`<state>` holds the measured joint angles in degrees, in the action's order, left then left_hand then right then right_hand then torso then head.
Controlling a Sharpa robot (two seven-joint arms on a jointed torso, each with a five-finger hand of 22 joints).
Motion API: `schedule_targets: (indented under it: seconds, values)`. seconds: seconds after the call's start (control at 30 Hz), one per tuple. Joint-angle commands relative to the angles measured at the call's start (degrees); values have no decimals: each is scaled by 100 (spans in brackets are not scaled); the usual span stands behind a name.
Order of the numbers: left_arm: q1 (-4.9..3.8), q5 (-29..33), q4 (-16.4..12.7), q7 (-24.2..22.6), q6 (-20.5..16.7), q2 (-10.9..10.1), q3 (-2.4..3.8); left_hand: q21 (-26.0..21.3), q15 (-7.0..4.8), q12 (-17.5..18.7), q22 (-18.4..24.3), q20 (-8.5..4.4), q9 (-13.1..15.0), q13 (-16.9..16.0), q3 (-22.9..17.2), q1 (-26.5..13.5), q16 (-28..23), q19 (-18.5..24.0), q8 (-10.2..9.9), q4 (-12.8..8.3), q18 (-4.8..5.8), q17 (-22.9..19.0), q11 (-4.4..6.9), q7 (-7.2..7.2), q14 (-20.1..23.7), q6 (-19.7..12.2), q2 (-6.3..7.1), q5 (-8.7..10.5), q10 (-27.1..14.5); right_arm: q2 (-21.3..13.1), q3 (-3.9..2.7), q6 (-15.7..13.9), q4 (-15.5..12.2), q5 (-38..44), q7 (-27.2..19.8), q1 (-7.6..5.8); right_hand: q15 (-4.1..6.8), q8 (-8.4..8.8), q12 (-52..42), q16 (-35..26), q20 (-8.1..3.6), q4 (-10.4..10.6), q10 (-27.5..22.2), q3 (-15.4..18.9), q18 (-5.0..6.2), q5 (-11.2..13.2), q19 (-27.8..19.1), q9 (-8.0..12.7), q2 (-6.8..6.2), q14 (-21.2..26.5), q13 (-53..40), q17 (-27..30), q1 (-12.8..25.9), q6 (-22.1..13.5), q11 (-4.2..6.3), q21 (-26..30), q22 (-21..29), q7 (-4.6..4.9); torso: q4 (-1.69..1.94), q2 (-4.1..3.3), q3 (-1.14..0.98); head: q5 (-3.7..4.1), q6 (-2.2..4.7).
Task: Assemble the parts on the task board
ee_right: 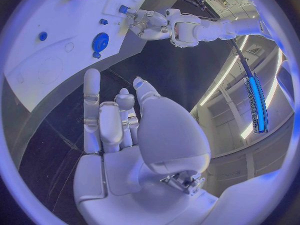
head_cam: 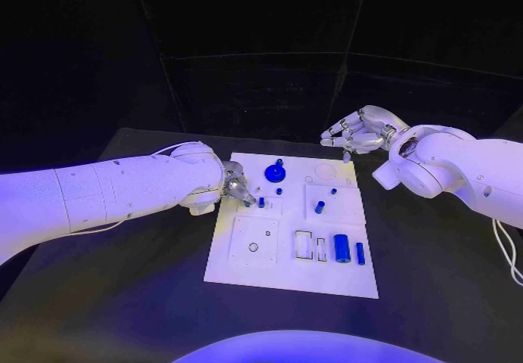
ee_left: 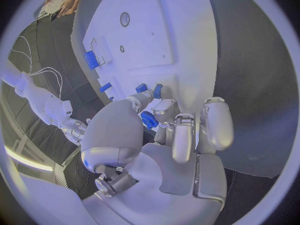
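The white task board (head_cam: 292,281) lies in the middle of the black worktop (head_cam: 120,302), its long side running away from the robot. The left robot hand (head_cam: 236,190) reaches in over the board's left edge near the far half, fingers pointing down at the plate; the left wrist view shows its fingertips (ee_left: 164,109) opening above the board's surface, with nothing between thumb and fingers. Close beside the hand on the board stand a short blue peg (head_cam: 261,201) and a smaller blue stud (head_cam: 279,191). Further toward the far edge sits a blue gear (head_cam: 275,173) with a knob on top, and to its right a faint round recess (head_cam: 325,172). Toward the board's right side lie a blue pin (head_cam: 320,206) and a tiny blue dot (head_cam: 333,190). In the near half a large blue cylinder (head_cam: 342,248) lies on the board, with a slim blue bar (head_cam: 360,252) just beside it on the right and two pale rectangular frames (head_cam: 304,246) to its left. The right robot hand (head_cam: 357,130) hovers beyond the board's far right corner, above the worktop, holding nothing, its fingers loosely curled and apart
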<state>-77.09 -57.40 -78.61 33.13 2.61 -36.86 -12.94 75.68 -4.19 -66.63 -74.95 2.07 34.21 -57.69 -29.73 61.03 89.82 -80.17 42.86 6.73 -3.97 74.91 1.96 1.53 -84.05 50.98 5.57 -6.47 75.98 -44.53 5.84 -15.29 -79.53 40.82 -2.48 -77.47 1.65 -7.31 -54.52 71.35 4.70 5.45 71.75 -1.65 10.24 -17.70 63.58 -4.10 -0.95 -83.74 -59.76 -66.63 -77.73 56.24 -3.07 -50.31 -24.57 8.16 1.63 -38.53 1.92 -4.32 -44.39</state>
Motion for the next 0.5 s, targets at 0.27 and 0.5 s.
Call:
schedule_targets:
  seconds: [0.27,0.5]
  values:
    - [15,-7,57,42,99,20,-13,-25,-52,-47,-40,-32,-66,-27,684,-47,18,-23,-57,257,-26,1509,-16,48,-595,30,-73,8,25,-1,-3,23,-15,14,-16,-12,-27,-29,-26,6,13,24,-11,1,30,-38,14,-8,-24,-135,-4,2,4,-44,12,27,5,-5,6,3,0,6,-12]
    - [15,-7,90,46,48,22,-13,-33,-52,-45,-44,-31,-82,-19,887,-35,18,-24,-64,355,-27,1509,-17,49,-595,43,-86,6,21,-6,-3,15,-16,15,-16,-12,-27,-31,-14,0,13,28,-20,2,30,-50,14,-8,-27,-134,7,8,4,-46,12,28,5,-5,3,2,1,7,-8]
